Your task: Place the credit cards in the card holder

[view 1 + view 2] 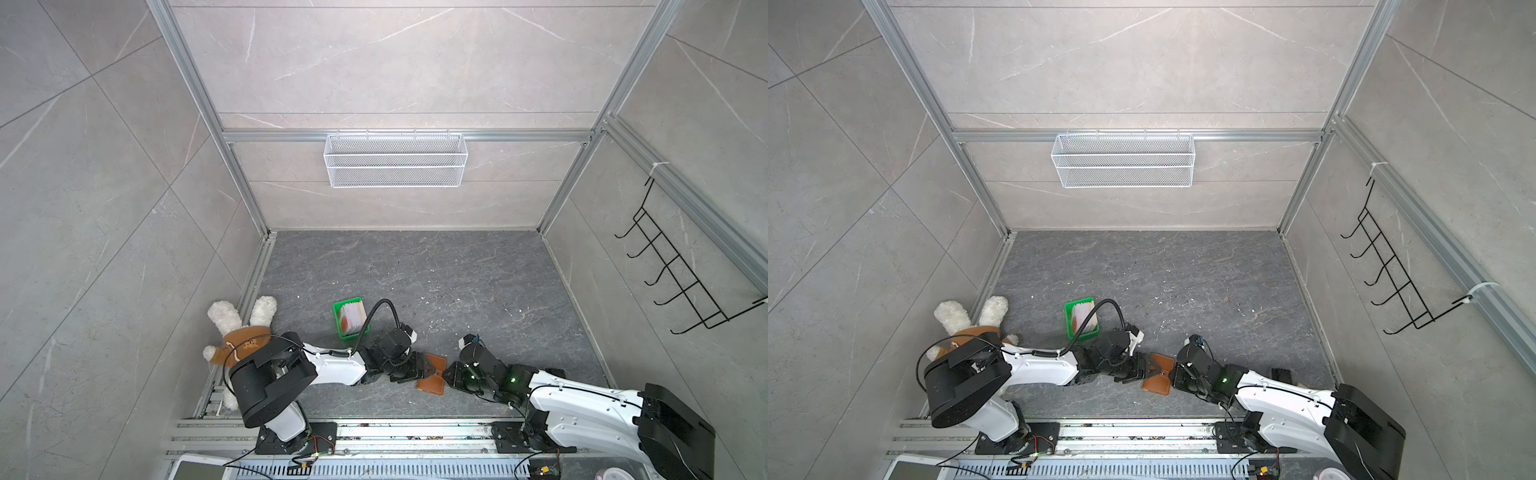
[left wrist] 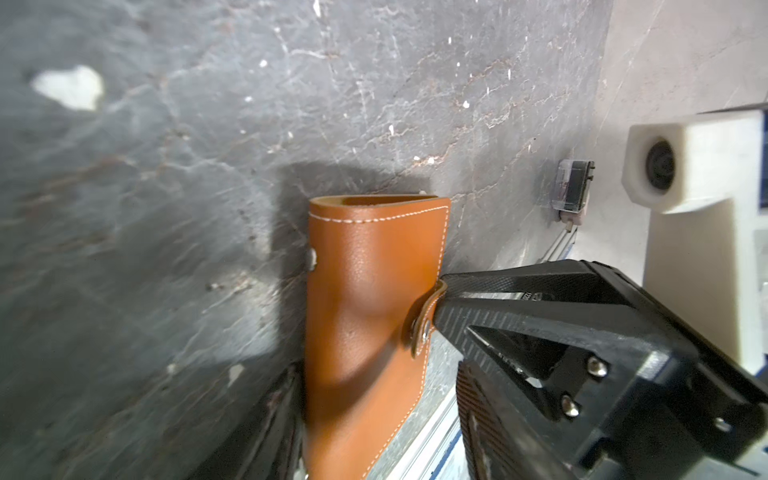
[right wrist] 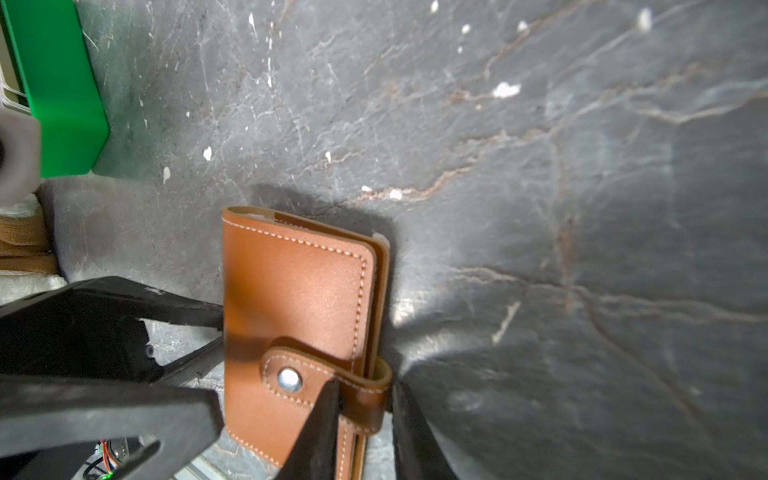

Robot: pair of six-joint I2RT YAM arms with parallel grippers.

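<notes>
Right wrist view had the card holder (image 3: 291, 291) low in the middle of the frame, lying on the dark surface (image 3: 540, 145). It was shut, its strap (image 3: 320, 368) pressed down on the snap (image 3: 289, 380). My right gripper (image 3: 365, 399) was closed on the strap's loop where it wrapped round the holder's open edge, one finger on each side and both against the leather.

My left gripper (image 2: 376, 374) was released. In the left wrist view its fingers stood spread to either side of the holder at the bottom of the frame. A strip of surface showed between one finger and the leather, so it bracketed the holder without clamping it.

In both top views the holder lay low and near the centre, between my two grippers. The credit cards (image 1: 354, 319) stood on edge in the green tray (image 1: 336, 320), just up and left of the holder and apart from it, with neither gripper on them.

I judged the task barely begun. No card was out of the tray, and the holder's inside was hidden. What was left was nearly everything:
- popping the snap
- folding the holder open
- lifting the cards out of the tray
- sliding the cards in
</notes>
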